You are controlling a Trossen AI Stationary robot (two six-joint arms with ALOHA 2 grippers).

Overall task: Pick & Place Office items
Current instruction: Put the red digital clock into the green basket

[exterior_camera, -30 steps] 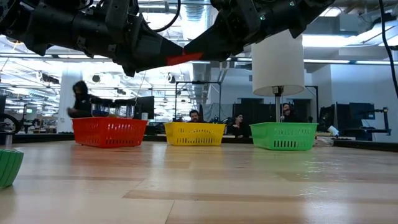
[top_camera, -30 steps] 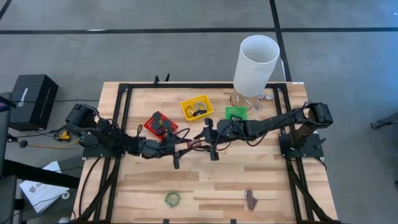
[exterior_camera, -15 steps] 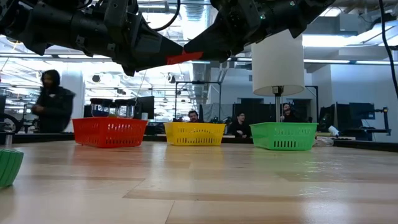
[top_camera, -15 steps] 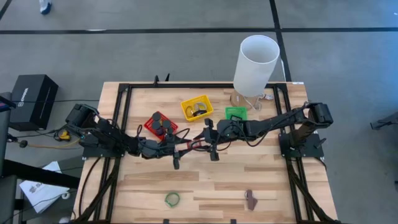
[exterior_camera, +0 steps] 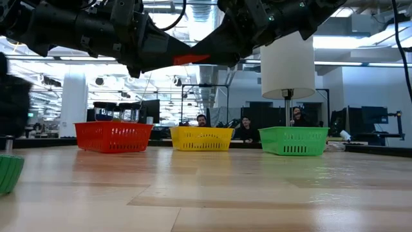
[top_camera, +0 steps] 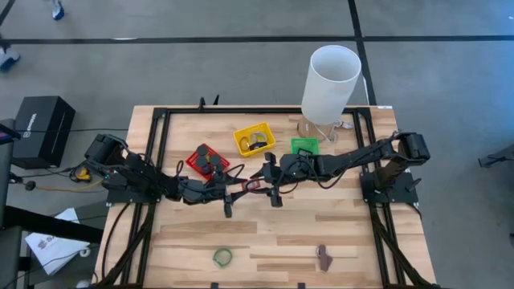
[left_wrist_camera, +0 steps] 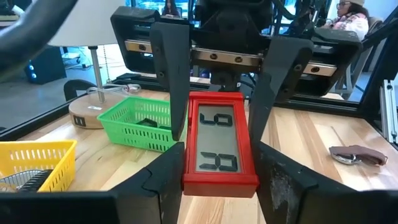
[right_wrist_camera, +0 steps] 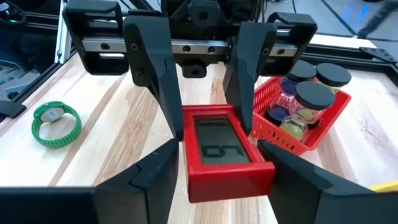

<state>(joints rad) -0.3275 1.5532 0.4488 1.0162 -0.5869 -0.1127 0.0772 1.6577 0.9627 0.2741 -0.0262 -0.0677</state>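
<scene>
Both sets of fingers bracket the red block [left_wrist_camera: 221, 144] mid-air above the table middle: left gripper [left_wrist_camera: 217, 165] clamps it, right gripper [right_wrist_camera: 227, 163] looks loosened (handoff, I'd guess). Green ring [top_camera: 222, 257] and brown clip [top_camera: 324, 256] remain unsorted.

Red block with a grey number screen [left_wrist_camera: 219, 148], flat, up in the air, squeezed between both grippers' dark fingers [left_wrist_camera: 171, 81]

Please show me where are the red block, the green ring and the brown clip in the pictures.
Red block [left_wrist_camera: 219, 144]: left wrist view, on its grey display face.
Green ring [right_wrist_camera: 56, 124]: right wrist view, on the ring's near band.
Brown clip [top_camera: 323, 256]: high view, on the clip's middle.
</scene>
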